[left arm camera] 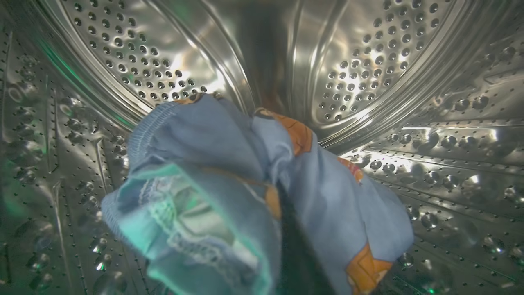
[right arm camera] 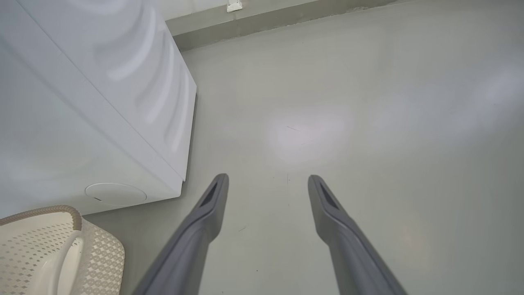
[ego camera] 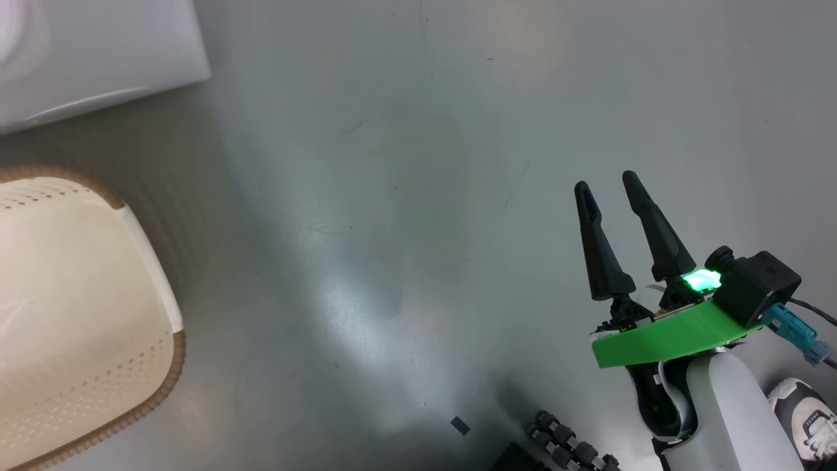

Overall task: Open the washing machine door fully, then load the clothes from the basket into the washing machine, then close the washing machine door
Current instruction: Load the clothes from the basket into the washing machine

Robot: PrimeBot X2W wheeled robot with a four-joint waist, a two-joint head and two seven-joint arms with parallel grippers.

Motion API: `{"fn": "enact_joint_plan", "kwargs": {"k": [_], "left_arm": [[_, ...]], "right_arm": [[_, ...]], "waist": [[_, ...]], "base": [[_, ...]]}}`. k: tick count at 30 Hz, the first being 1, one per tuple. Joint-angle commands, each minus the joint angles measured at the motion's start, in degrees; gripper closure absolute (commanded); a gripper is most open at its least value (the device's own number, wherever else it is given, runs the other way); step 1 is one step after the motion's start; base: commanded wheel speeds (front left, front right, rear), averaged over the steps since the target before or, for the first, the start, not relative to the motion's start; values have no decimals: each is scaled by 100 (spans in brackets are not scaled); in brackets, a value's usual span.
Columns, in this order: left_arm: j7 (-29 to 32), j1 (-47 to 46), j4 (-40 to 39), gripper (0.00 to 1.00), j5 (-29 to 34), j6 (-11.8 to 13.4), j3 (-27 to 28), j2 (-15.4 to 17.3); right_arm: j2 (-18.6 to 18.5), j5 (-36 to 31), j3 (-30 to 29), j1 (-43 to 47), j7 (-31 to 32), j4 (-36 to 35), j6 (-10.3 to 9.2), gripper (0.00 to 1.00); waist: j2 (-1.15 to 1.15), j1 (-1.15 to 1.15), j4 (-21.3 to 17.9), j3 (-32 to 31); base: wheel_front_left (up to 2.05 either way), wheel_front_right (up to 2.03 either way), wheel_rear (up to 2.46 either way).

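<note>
At left, inside the steel drum (left arm camera: 409,61) of the washing machine (ego camera: 98,52), we see one bundle of the clothes (left arm camera: 229,164) draped over the left gripper's fingers (left arm camera: 295,250). These show as a single dark strip between the folds, so we cannot tell how wide they stand or whether they grip the fabric. We count one basket (ego camera: 173,366) on the floor (ego camera: 405,196) near the one machine; at right, the right gripper (ego camera: 606,181) hangs over the floor with its two fingers spread wide, holding and touching nothing, near one shoe (ego camera: 804,418).
</note>
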Motion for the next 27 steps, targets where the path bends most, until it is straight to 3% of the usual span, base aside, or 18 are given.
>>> {"fn": "enact_joint_plan", "kwargs": {"k": [1, 12, 27], "left_arm": [[-63, -107, -43, 0, -34, -9, 16, 274], [-256, 84, 145, 0, -272, -14, -179, 23], [-287, 1709, -1041, 0, -824, -15, -544, -219]], "right_arm": [[-25, 19, 91, 61, -68, -101, 9, 0], [-25, -197, -43, 51, -68, -114, 9, 0], [-25, -624, -203, 140, -68, -81, 9, 0]], "waist": [[0, 0, 36, -14], [0, 0, 355, -197], [0, 0, 1000, -839]], "base": [[0, 0, 0], [0, 0, 0], [0, 0, 0]]}}
